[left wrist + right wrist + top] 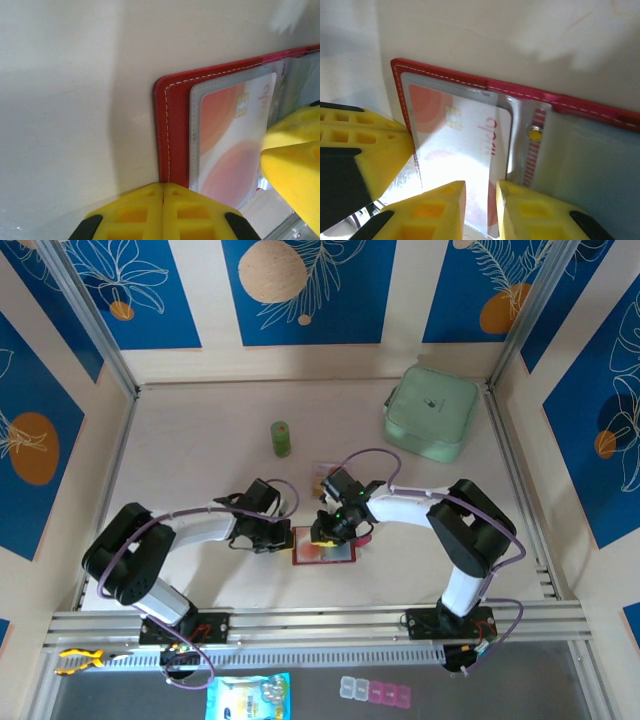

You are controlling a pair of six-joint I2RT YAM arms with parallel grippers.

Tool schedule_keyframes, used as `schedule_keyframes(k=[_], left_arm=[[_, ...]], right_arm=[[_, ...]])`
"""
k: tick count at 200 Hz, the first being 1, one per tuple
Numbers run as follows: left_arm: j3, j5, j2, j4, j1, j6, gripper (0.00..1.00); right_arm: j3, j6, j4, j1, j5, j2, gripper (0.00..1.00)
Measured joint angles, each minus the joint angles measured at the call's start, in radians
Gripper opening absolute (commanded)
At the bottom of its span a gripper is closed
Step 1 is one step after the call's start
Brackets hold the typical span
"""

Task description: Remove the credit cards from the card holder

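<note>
The red card holder [338, 554] lies open on the table between the two arms. A pinkish-red and white credit card [465, 135] sticks partly out of its clear left pocket, also seen as the credit card [225, 135] in the left wrist view. My left gripper [163, 186] is shut, its tips pressed on the holder's red stitched edge [175, 125]. My right gripper [481, 187] has its jaws narrowly apart with the card's near edge between them. In the top view, the left gripper [283, 537] is at the holder's left edge and the right gripper [325, 533] over its middle.
A small pink-orange card [321, 478] lies on the table just behind the right gripper. A green bottle [281, 438] stands further back, and a mint-green pouch [432, 412] sits at the back right. Walls enclose the table on three sides.
</note>
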Motion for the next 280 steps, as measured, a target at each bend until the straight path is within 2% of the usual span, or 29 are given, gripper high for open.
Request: schedule_keyframes(k=[55, 136, 214, 280], left_arm=[[0.002, -0.001, -0.004, -0.004, 0.000, 0.006, 0.05], [0.016, -0.018, -0.054, -0.042, -0.003, -0.013, 0.06], [0.021, 0.008, 0.015, 0.014, -0.027, -0.032, 0.02], [0.027, 0.008, 0.022, 0.009, -0.027, -0.031, 0.01]], right_arm=[[-0.005, -0.007, 0.003, -0.004, -0.001, -0.009, 0.24], [-0.098, 0.038, 0.120, -0.050, -0.076, -0.077, 0.24], [-0.148, 0.065, 0.186, -0.080, -0.121, -0.077, 0.23], [-0.159, 0.085, 0.246, -0.090, -0.160, -0.070, 0.17]])
